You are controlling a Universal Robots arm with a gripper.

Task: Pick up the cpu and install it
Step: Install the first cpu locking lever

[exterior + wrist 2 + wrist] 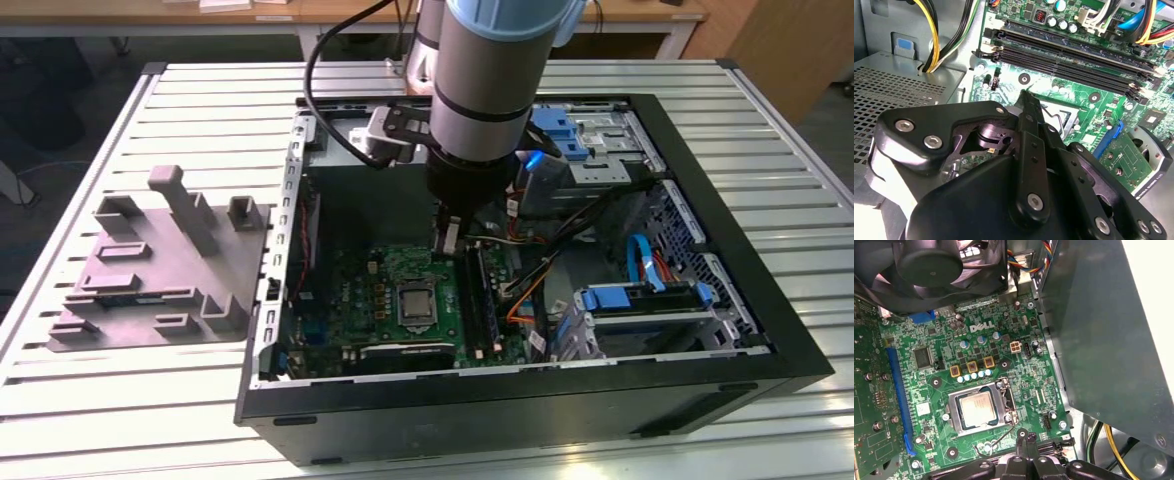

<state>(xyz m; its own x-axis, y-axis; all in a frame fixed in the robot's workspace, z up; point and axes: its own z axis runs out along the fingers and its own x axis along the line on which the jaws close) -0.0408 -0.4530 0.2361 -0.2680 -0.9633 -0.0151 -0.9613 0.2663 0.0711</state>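
An open black computer case lies on a slatted metal table, its green motherboard exposed. A grey moulded fixture sits just beside it, at the exterior view's left.

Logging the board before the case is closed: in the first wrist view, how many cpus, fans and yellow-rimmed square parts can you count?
cpu: 1
fan: 1
yellow-rimmed squares: 3
Total: 5

Silver-grey arm, blue-capped joint, black screw-studded pincer.
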